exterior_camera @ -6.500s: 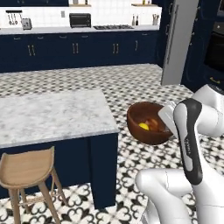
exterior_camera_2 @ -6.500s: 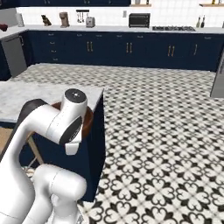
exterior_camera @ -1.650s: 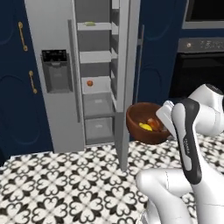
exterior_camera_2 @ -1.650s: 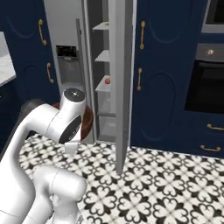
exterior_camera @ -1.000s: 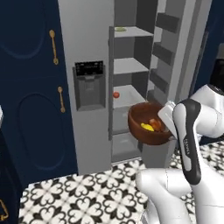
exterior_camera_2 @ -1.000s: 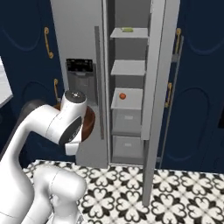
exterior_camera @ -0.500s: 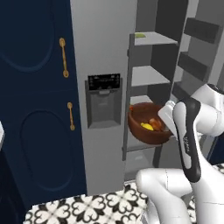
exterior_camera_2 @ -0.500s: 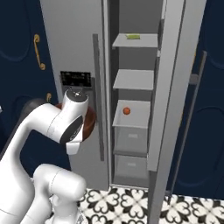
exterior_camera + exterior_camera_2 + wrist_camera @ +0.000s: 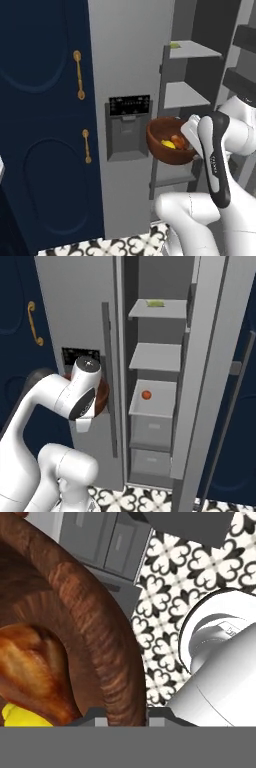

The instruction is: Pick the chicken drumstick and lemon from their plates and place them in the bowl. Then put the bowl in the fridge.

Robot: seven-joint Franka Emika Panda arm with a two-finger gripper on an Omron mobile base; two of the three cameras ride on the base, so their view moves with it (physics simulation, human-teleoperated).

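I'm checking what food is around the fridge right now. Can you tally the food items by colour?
Yellow: 1, the lemon in the bowl
Golden-brown: 1, the chicken drumstick in the bowl
Red-orange: 1, a small round fruit on a fridge shelf
Green: 1, a flat item on the top shelf
Total: 4
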